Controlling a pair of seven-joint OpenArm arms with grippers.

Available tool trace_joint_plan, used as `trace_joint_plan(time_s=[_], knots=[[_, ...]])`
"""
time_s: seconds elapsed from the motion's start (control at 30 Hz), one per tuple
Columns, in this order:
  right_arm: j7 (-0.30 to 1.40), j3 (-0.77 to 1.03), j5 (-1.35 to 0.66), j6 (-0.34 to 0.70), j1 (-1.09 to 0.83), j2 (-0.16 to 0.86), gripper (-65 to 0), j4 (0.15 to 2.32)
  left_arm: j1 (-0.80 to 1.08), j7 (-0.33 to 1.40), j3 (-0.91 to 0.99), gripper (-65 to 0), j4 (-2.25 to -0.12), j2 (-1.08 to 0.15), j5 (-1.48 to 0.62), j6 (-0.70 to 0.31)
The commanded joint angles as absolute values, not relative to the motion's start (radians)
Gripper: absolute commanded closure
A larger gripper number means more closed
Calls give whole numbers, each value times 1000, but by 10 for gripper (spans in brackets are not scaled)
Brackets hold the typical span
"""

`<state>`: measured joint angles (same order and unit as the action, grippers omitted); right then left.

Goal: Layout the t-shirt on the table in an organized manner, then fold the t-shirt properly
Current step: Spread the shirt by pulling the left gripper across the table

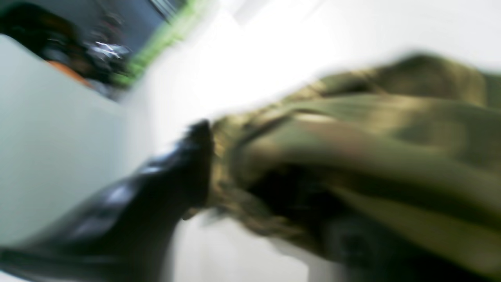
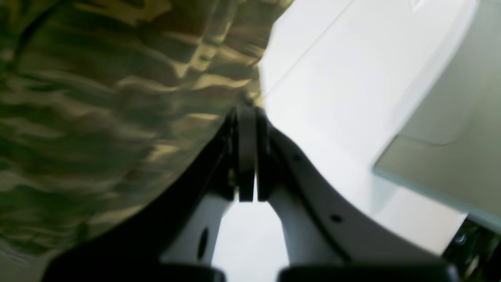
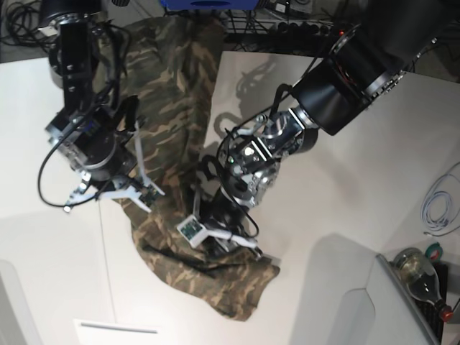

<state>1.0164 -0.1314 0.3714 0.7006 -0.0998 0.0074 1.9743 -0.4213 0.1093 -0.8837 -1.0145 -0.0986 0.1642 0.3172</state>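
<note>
T-shirt (image 2: 117, 117) pinched in right pincer (image 2: 246, 113)

Soft matt cloth t-shirt (image 3: 180, 108) on a smooth white table (image 3: 345, 180)

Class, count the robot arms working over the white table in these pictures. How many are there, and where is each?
2. The right gripper pinches the brown, tan and dark-green camouflage cloth t-shirt at the base view's left; the left gripper meets it near the middle.

One camouflage t-shirt (image 3: 180, 144) lies on one white table (image 3: 345, 180). Two robot arms reach over it, each with one gripper. One bottle (image 3: 419, 271) stands off the table's corner.
</note>
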Motion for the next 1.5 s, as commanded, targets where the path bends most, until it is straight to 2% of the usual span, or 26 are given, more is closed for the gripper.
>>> trace_joint_plan(time_s=[0.0,0.03,0.07,0.2,0.23,0.27,0.3,0.5,0.6,0.73,0.97,1.03,1.07,1.13,1.2,1.23,1.3,1.37,1.47], knots=[[1004,-133,363,698,-105,-7,-27,1988,-440,90,-878,-89,-1030,-94,173,338],[1004,-133,363,698,-120,-16,-66,1983,-424,90,-871,-25,-1032,-94,173,338],[1004,-133,366,698,-131,-25,-123,1975,-418,90,-868,0,-1032,-94,173,338],[995,-44,366,698,-189,-35,-437,1975,-394,93,-868,0,-1072,-117,173,338],[993,-12,366,698,-199,-35,-495,1975,-380,93,-866,0,-1084,-134,173,338],[993,44,364,698,-209,-35,-533,1974,-366,93,-866,0,-1104,-150,173,338],[993,97,363,698,-214,-35,-537,1974,-355,94,-866,0,-1121,-163,173,338],[969,374,360,698,-199,-77,-525,1868,-265,237,-875,0,-1250,-271,173,338],[937,453,266,698,-182,-76,-527,1770,-222,265,-871,0,-1310,-309,174,338],[937,513,96,698,-182,-71,-524,1716,-179,291,-868,0,-1356,-351,174,338],[929,522,87,698,-137,-51,-518,1543,-142,351,-875,0,-1366,-378,200,338],[928,522,87,698,-130,-41,-458,1508,-122,352,-868,0,-1366,-374,266,338],[928,519,85,698,-122,-31,-399,1491,-116,352,-866,0,-1366,-372,306,338],[909,518,85,698,-107,-21,-227,1457,-101,352,-866,0,-1372,-371,375,334],[911,521,85,698,-91,-16,-12,1448,-90,354,-865,0,-1395,-371,414,332],[911,521,85,698,-87,-13,0,1452,-87,354,-865,0,-1411,-374,417,332],[920,519,85,698,-90,19,-32,1506,-87,387,-865,0,-1448,-378,417,331],[960,513,85,698,-88,30,-2,1578,-91,456,-865,0,-1489,-378,417,331],[1006,510,85,698,-59,59,0,1672,-93,513,-865,0,-1557,-380,417,306]])
